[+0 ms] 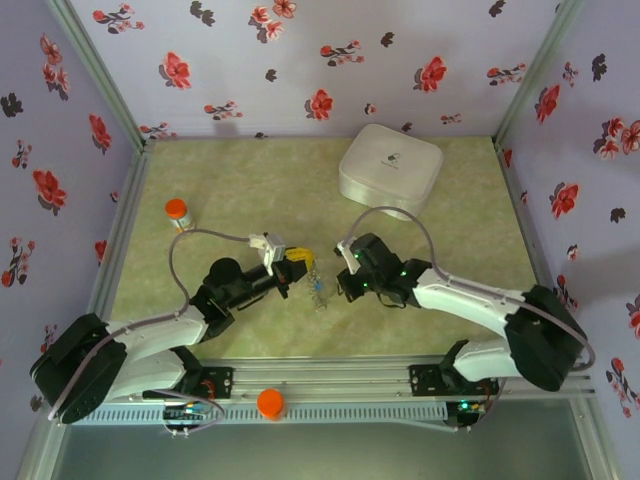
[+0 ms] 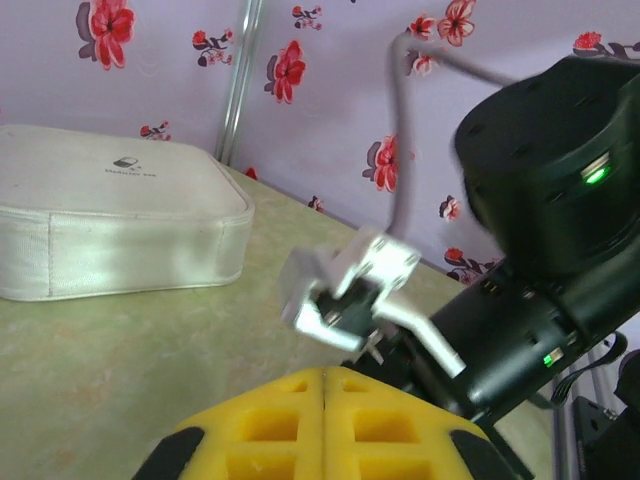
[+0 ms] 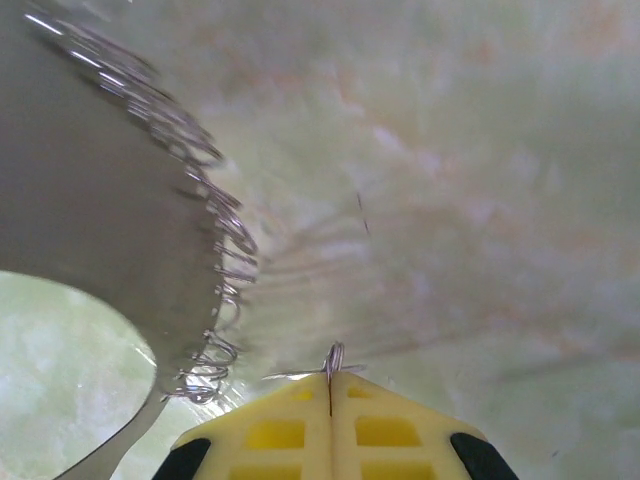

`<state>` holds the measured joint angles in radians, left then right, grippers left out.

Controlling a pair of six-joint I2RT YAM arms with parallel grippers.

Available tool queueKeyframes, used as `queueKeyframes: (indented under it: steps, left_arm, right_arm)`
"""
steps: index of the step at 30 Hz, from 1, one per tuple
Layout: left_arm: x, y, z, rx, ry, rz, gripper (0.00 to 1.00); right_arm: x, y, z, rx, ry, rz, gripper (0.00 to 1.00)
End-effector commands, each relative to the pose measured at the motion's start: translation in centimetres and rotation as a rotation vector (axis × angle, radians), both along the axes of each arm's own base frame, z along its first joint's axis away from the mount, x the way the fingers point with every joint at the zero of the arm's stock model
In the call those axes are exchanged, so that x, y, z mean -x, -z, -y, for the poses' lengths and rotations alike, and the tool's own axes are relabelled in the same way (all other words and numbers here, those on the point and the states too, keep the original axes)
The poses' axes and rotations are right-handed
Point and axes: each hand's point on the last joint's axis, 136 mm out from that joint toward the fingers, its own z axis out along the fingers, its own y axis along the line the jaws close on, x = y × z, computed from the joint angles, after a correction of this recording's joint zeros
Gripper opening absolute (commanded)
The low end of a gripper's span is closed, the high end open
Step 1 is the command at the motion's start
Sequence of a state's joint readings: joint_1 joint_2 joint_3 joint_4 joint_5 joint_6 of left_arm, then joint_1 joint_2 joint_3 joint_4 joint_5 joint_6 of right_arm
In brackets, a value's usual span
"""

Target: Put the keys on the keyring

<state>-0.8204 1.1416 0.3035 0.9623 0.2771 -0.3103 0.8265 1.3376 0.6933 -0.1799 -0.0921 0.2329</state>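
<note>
Flowered lilac walls close in a pale green marbled bench point(image 1: 250, 180) on three sides. A white rounded square box point(image 1: 390, 166) sits toward the far right corner, and a small white cylinder with an orange cap point(image 1: 177, 212) stands near the left edge. Another orange cap point(image 1: 270, 402) rests on the rail along the near edge.

Both arms reach in toward the middle of the bench, nearer its near edge, tips facing each other. The left gripper point(image 1: 303, 263) is clenched, and in its wrist view the yellow fingers point(image 2: 260, 425) meet along one seam; whether anything is pinched there I cannot tell. The right gripper point(image 1: 340, 284) is also clenched. In its wrist view point(image 3: 331, 378) a small wire loop stands up from between the closed tips, grasped there, with the keyring point(image 3: 215, 250) curving away as a springy, coiled rim up and to the left.

From above, the keyring point(image 1: 320, 291) shows as a small glinting tangle between the two grippers, too small to sort out further.
</note>
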Motion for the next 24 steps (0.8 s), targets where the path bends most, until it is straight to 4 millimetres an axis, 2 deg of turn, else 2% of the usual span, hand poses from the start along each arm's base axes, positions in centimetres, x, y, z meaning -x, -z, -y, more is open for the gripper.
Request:
queueKeyframes:
  steps: [1,5,7,9,11,13,15,17,21,24]
  left_arm:
    - [0.6,-2.9,0.0,0.058,0.015,0.141,0.00]
    - [0.6,-2.9,0.0,0.051,0.011,0.156,0.00]
    - [0.5,-2.8,0.0,0.047,0.009,0.159,0.00]
    - [0.5,-2.7,0.1,0.045,0.009,0.157,0.00]
    - [0.5,-2.6,0.1,0.043,0.009,0.155,0.00]
    - [0.4,-2.6,0.1,0.045,0.008,0.153,0.00]
    - [0.4,-2.7,0.2,0.056,0.010,0.150,0.00]
    - [0.6,-1.6,0.0,0.049,0.015,0.134,0.00]
    - [0.9,-1.7,0.0,0.068,0.030,0.150,0.00]
    - [1.6,-2.0,0.1,0.079,0.056,0.185,0.00]
  right_arm:
    - [-0.3,1.7,-0.1,-0.041,0.126,-0.130,0.00]
    - [-1.1,3.2,0.5,0.001,0.167,-0.200,0.00]
    - [-1.5,2.7,0.6,0.006,0.167,-0.190,0.11]
    - [-2.1,1.5,0.9,0.001,0.169,-0.149,0.26]
    - [-2.7,-0.1,1.2,-0.019,0.169,-0.099,0.35]
    - [-3.1,-2.2,1.4,-0.052,0.143,-0.040,0.38]
    - [-3.2,-4.9,1.0,-0.109,0.081,0.036,0.40]
    - [-2.9,-7.5,0.3,-0.173,0.008,0.116,0.40]
    - [-2.2,-12.6,-0.8,-0.318,-0.124,0.312,0.40]
    - [-1.3,-15.0,-1.2,-0.407,-0.193,0.433,0.40]
